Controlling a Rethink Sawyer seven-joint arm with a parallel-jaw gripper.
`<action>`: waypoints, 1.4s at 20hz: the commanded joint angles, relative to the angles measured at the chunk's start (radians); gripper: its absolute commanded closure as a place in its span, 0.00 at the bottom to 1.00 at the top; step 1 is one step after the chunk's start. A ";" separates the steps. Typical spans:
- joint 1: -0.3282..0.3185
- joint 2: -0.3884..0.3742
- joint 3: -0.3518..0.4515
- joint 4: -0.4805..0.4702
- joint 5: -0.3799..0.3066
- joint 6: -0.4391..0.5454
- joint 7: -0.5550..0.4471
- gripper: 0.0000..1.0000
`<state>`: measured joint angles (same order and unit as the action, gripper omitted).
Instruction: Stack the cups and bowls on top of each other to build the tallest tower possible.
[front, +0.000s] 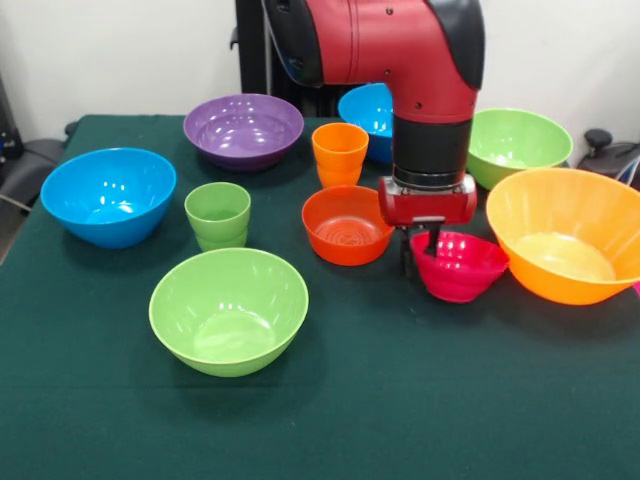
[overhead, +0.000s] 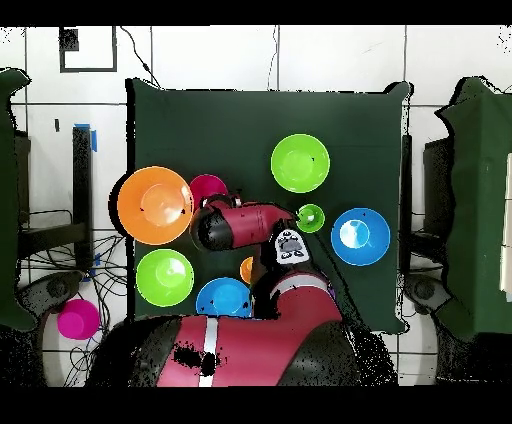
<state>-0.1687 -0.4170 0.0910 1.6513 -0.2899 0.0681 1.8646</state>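
The gripper (front: 420, 250) hangs low at the left rim of the magenta bowl (front: 460, 266), its dark fingers straddling or just touching that rim; whether they are apart or pressed on the rim cannot be told, since the red wrist hides most of them. Judging by this placing, the arm is working on the smallest bowl, which would sit best near the top of a tower. Nothing is stacked yet: every piece stands upright and alone on the green surface (front: 400, 400). The small orange-red bowl (front: 346, 226) lies just left of the gripper, with the orange cup (front: 340, 153) behind it and the green cup (front: 218, 214) further left. The big orange bowl (front: 570, 235) is just right of the magenta one, near enough that a careless lift could knock it. A green bowl (front: 229, 310) sits at the front, a blue bowl (front: 108, 196) at the far left, the purple bowl (front: 243, 130) at the back, a second blue bowl (front: 366, 112) half hidden behind the arm, and a second green bowl (front: 518, 144) at the back right. In the overhead view the arm covers several pieces, and another magenta bowl (overhead: 77, 319) stands off the surface.
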 joint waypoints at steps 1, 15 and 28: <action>-0.009 0.061 0.094 -0.068 -0.017 -0.086 0.099 1.00; -0.017 -0.136 0.090 0.048 0.015 0.066 0.082 1.00; -0.130 -0.427 0.203 0.221 0.082 0.362 -0.044 1.00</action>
<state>-0.2309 -0.6999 0.1252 1.7570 -0.2534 0.2449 1.8646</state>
